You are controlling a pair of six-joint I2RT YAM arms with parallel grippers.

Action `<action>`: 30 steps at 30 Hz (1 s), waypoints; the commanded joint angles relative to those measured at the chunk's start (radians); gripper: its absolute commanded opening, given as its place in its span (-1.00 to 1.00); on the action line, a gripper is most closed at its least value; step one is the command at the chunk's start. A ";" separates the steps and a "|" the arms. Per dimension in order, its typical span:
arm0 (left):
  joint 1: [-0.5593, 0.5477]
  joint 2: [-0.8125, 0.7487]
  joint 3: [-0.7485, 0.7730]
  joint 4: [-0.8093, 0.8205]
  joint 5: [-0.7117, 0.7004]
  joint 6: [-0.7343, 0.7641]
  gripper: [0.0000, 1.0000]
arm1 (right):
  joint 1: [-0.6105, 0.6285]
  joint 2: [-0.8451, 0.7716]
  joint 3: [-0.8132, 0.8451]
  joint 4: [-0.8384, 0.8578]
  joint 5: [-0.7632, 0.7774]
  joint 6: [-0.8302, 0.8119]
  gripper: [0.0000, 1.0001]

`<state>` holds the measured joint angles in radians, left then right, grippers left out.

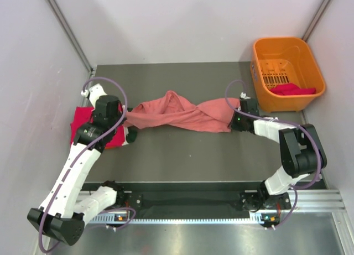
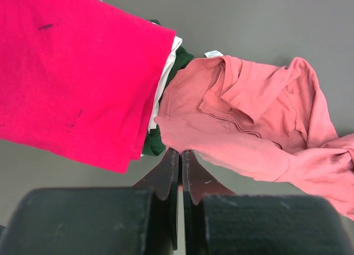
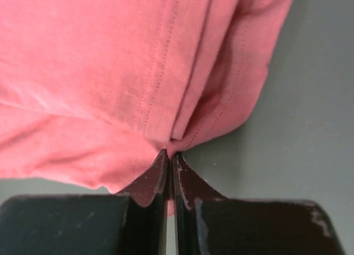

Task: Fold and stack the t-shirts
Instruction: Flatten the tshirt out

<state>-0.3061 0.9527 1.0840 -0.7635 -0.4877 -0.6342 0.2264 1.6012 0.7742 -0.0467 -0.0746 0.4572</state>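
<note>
Right gripper: clamped on pink shirt hem.
Left gripper: closed at other edge, maybe gripping nothing.
Shirt: twisted across table.
Risk: thin pinch slipping, twist tightening under pull.

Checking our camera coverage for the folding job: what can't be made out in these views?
- Top view: left arm covers most of the red shirt; layers under it cannot be counted.
- Left wrist: left pincer is shut at the hem of the pink shirt; whether it holds cloth is unclear.
- Right wrist: right pincer pinches the pink shirt, which runs off the frame's edges.
- Top view: red cloth in the basket is too small to identify.
</note>
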 commanded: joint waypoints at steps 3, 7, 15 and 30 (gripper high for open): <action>0.009 -0.026 0.005 0.038 -0.035 0.030 -1.00 | 0.037 -0.137 0.014 -0.156 0.204 -0.026 -0.99; 0.009 -0.028 0.013 0.030 -0.038 0.036 -1.00 | 0.117 -0.262 0.046 -0.301 0.321 -0.046 -0.97; 0.009 -0.003 0.008 0.038 -0.019 0.034 -1.00 | 0.148 -0.244 0.157 -0.374 0.274 -0.063 0.57; 0.012 0.006 -0.013 0.050 -0.002 0.036 -1.00 | 0.134 -0.349 -0.012 -0.338 0.217 -0.045 0.04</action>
<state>-0.3016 0.9752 1.0821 -0.7612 -0.4866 -0.6128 0.3622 1.3121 0.7906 -0.4007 0.1619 0.4038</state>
